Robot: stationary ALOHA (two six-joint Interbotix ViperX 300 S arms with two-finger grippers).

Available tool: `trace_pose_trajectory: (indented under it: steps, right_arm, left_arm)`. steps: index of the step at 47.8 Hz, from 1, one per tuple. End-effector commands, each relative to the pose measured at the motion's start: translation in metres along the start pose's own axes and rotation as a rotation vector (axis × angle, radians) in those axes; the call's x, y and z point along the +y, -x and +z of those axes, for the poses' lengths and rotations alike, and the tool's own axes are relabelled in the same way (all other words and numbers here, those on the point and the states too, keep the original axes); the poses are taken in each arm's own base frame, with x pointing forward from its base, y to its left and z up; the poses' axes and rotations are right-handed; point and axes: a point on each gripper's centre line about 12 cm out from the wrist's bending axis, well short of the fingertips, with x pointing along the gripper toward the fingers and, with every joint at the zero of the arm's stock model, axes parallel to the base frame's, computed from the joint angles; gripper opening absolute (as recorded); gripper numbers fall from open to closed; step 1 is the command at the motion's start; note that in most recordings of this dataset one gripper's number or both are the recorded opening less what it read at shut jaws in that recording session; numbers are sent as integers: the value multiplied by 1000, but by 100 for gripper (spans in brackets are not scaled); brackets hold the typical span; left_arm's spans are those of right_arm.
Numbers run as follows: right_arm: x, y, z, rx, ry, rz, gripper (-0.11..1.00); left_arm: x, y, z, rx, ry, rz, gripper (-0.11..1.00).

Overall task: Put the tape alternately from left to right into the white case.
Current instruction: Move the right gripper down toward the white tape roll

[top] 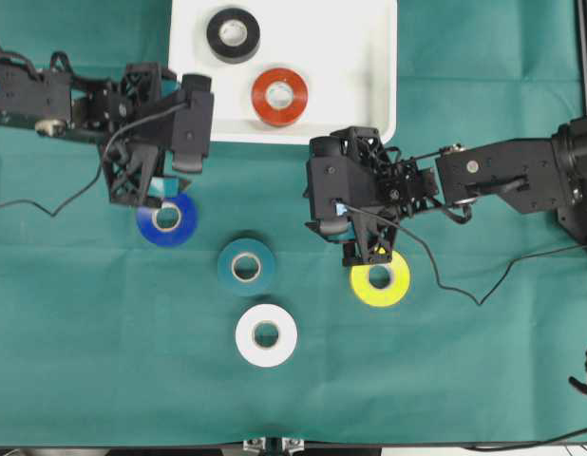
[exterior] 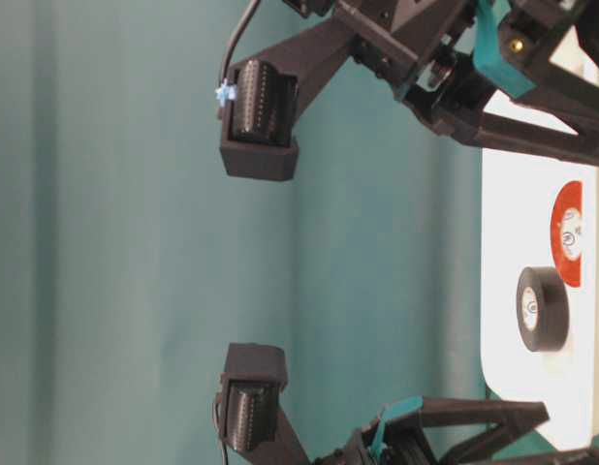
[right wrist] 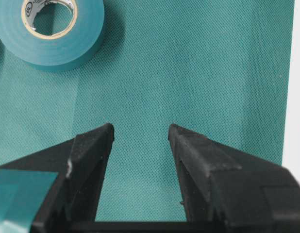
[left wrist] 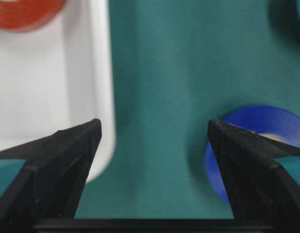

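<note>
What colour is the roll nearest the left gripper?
Blue roll, clearest in the overhead view.

Overhead: white case cut by top edge; far rim out of frame. Left gripper body covers upper edge of blue roll. Right gripper body overlaps top of yellow roll; a fingertip of each pokes out past its housing.

Table-level: red-orange roll near right edge.

Left wrist: blue roll partly behind right finger; red-orange roll cut at top, blurred.

Right wrist: teal roll clipped by top-left corner.
</note>
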Motion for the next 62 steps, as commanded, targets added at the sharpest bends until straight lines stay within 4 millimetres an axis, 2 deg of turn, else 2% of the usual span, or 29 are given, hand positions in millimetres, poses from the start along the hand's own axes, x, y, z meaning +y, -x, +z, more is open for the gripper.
trace_pose_trajectory:
  steps: [1,18,27,42,51,62]
  right_arm:
    - [2,10,13,-50,-5,10,59]
    - [4,11,15,-55,-3,14,59]
    - [13,12,17,-56,-28,29,59]
    - [46,15,23,-62,-87,91,59]
    - [65,19,24,-54,-201,126,60]
    - [82,11,24,7,-303,122,61]
  left_arm:
    - [-3,7,6,-27,-2,-1,68]
    - [-4,6,4,-22,-2,-3,68]
    - [-4,6,3,-24,-2,-3,68]
    - [-4,5,3,-21,-3,-4,68]
    - [-5,4,3,-20,-1,-6,68]
    - [-5,2,2,-33,-4,-2,68]
